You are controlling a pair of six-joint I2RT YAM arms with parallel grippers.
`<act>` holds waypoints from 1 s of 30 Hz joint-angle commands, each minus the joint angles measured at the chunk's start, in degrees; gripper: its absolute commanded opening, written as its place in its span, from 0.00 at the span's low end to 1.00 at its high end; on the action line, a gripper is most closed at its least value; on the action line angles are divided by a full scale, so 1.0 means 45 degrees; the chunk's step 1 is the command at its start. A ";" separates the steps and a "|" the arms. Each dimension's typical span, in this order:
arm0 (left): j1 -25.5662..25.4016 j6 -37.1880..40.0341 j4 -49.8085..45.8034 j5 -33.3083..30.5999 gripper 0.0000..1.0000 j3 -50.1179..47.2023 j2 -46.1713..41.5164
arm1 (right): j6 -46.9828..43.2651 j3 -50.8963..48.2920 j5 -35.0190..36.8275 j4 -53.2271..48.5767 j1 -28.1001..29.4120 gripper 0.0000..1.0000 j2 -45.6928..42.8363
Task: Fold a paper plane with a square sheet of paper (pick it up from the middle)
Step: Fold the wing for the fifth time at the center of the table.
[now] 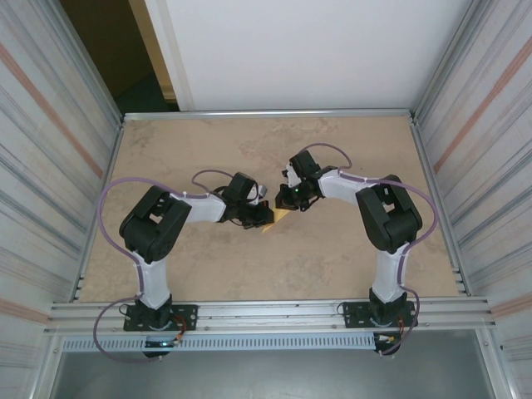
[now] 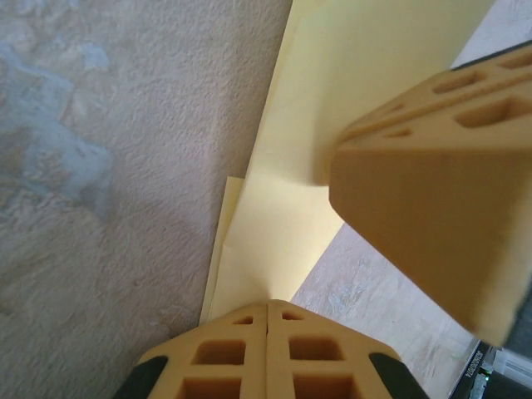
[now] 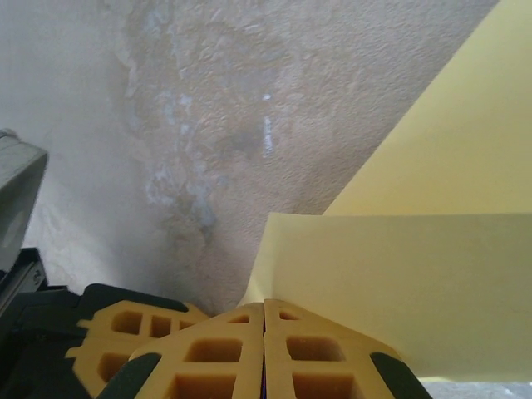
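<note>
The yellow sheet of paper point(image 1: 281, 216) sits at the table's middle, folded over itself in layers, and both grippers hold it between them. My left gripper point(image 1: 264, 218) is shut on its near corner; in the left wrist view the paper point(image 2: 283, 241) rises from the shut jaws of the left gripper point(image 2: 268, 306). My right gripper point(image 1: 287, 202) is shut on another edge, and the sheet point(image 3: 399, 283) fans out to the right of the right gripper point(image 3: 264, 303). The right gripper's fingers point(image 2: 432, 208) press on the paper just ahead of the left ones. Most of the sheet's outline is hidden by the arms.
The beige mottled tabletop point(image 1: 208, 266) is bare around the arms. Metal rails point(image 1: 266, 113) edge it, with corrugated walls on both sides. The left gripper's fingers point(image 3: 108, 341) show at the lower left of the right wrist view.
</note>
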 commanded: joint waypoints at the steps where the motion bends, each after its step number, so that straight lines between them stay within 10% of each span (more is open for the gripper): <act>1: 0.0019 0.0082 -0.0701 -0.0098 0.02 0.0027 0.0331 | 0.0323 0.0142 0.0176 -0.0173 -0.0187 0.09 0.0374; 30: 0.0032 0.0920 -0.0874 0.0329 0.12 0.1331 -0.0466 | -0.0238 -0.2091 -0.0599 0.1700 -0.1318 0.07 0.1150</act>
